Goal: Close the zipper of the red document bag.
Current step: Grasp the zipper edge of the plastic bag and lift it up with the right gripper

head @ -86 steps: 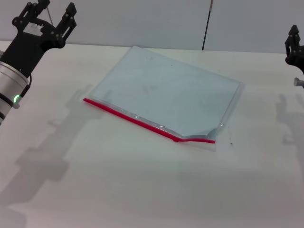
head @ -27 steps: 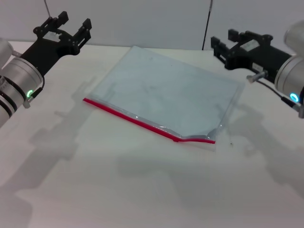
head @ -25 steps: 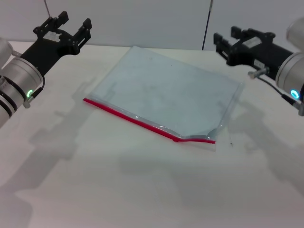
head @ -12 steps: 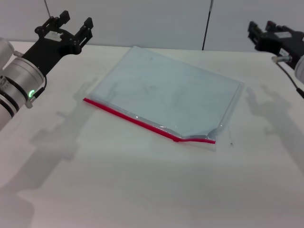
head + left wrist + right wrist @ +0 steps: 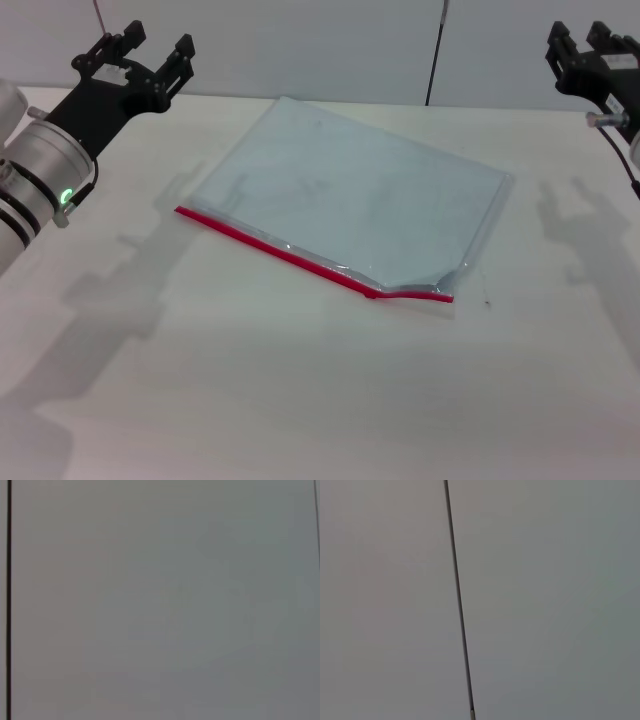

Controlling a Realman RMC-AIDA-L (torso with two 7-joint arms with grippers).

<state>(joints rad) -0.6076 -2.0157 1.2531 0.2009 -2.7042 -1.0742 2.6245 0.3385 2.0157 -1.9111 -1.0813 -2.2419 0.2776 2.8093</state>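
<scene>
The red document bag lies flat in the middle of the white table, a translucent pale blue-grey pouch turned at an angle. Its zipper is the red strip along the near long edge, with a small kink close to its right end. My left gripper hovers open and empty above the table's far left, well apart from the bag's left corner. At the far right edge my right gripper is raised, open and empty, away from the bag. Neither wrist view shows the bag or any fingers.
White table spreads wide in front of the bag. A grey wall with a thin dark vertical line stands behind. Both wrist views show only that wall, each with a dark line.
My right gripper has drawn back from over the bag's far right corner to the far right edge of the view. The left gripper has come down a little. The bag has not moved.
</scene>
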